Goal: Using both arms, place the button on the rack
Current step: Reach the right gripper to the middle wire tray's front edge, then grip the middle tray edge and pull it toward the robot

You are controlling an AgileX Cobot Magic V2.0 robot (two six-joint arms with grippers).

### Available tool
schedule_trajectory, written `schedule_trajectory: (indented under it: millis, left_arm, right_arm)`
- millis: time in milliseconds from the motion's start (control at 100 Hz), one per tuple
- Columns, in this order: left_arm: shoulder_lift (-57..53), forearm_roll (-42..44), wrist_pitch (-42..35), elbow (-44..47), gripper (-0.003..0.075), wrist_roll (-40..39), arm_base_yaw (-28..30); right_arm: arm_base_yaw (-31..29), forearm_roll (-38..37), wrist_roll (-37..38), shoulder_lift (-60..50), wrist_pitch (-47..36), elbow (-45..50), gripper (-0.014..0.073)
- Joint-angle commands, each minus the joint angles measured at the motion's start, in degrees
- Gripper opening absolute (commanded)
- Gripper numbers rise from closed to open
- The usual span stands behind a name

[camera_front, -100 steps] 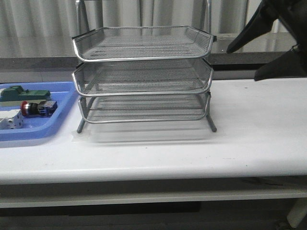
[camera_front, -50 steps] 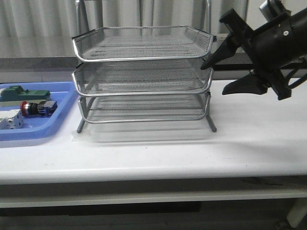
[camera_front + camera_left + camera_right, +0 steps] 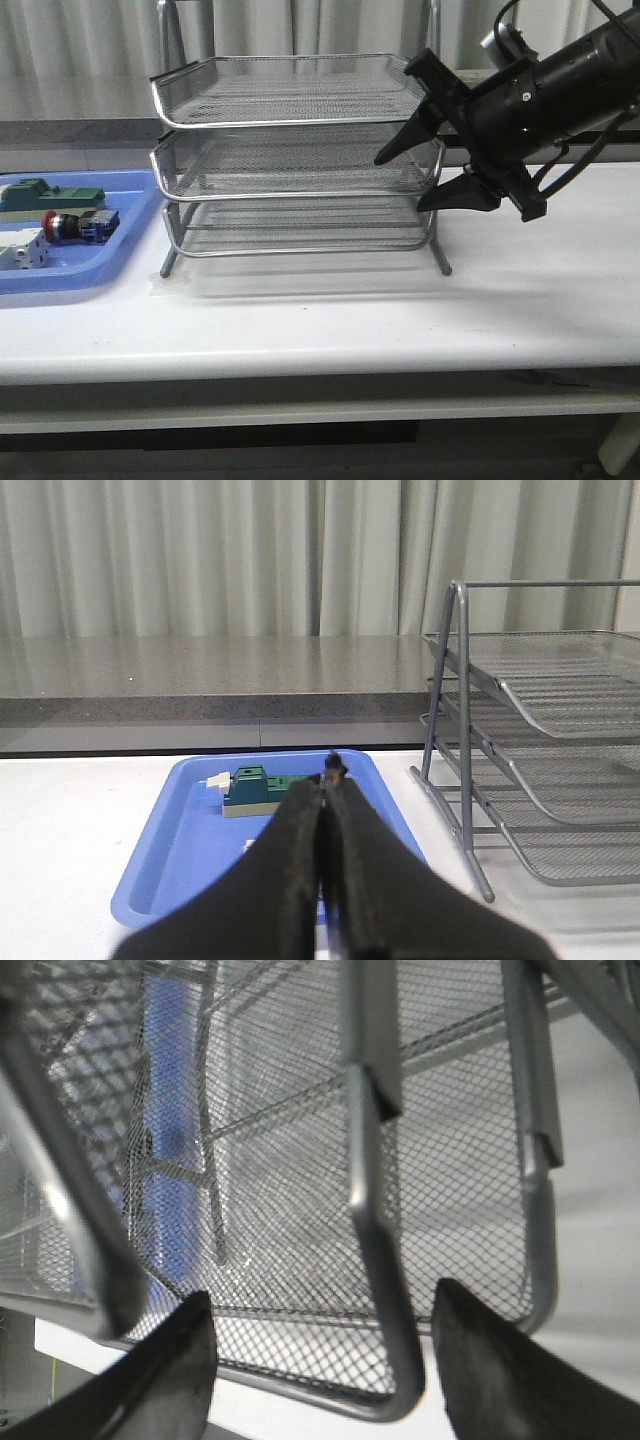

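Lying at the far left of the white table [image 3: 520, 290], the blue tray [image 3: 95, 268] held the button [image 3: 75, 225] on its side, red head toward the left, between a green block [image 3: 50, 197] behind it and a white block [image 3: 22, 254] in front. The button sat close to the tray's right rim, with bare blue floor around it. In the left wrist view the left gripper [image 3: 325, 780] hung above that tray with its two black fingers pressed together and nothing between them.

Just right of the tray, with a narrow strip of table between, stood the rack [image 3: 300, 160], its three mesh trays stacked and their front edges facing the camera. Open tabletop ran along the front of the rack.

At the rack's right front corner the right gripper [image 3: 415, 180] had its fingers spread wide, one tip level with the middle tray's rim, the other lower, beside the bottom tray. Whether either tip touched the wire could not be told. The right wrist view showed the silver rim wire [image 3: 375, 1260] between the two spread fingertips [image 3: 170, 1370]. Farther right, the table lay bare.
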Motion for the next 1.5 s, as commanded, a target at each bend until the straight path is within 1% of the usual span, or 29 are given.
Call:
schedule_trajectory:
  millis: [0,210,280,350,550,810,1000,1290,1490]
  left_arm:
    - [-1.8,-0.5,-4.3,3.2,-0.0021,-0.4,0.1]
    - [-1.8,-0.5,-4.3,3.2,-0.0021,-0.4,0.1]
    - [-1.8,-0.5,-4.3,3.2,-0.0021,-0.4,0.1]
    - [-1.8,-0.5,-4.3,3.2,-0.0021,-0.4,0.1]
    - [-1.8,-0.5,-4.3,3.2,-0.0021,-0.4,0.1]
    - [-1.8,-0.5,-4.3,3.2,-0.0021,-0.4,0.1]
    - [-1.8,-0.5,-4.3,3.2,-0.0021,-0.4,0.1]
    - [-1.8,-0.5,-4.3,3.2,-0.0021,-0.4,0.1]
    - [-1.8,-0.5,-4.3,3.2,-0.0021,-0.4,0.1]
  right_arm:
    - [-0.1,2.4,-0.7,-2.5,1.2,-1.8,0.0396]
    - [-0.1,2.5,-0.7,-2.5,1.0,-1.8,0.0072]
    - [-0.1,2.4,-0.7,-2.5,1.4,-1.8,-0.0003]
    - [-0.1,2.3,-0.7,-2.5,2.4,-1.6,-0.0041]
    - [-0.1,0.9,-0.7,-2.5,6.2,0.0,-0.0047]
    - [-0.1,-0.5,-0.8,-4.0,6.5,6.6,-0.0047]
    - [-0.1,-1.5,-3.0,-8.5,6.2,13.2,-0.0047]
    - [-0.1,-1.5,-4.2,-17.7,6.0,23.7,-0.0047]
    - [-0.1,-1.5,-5.4,-22.8,5.7,26.9,-0.0047]
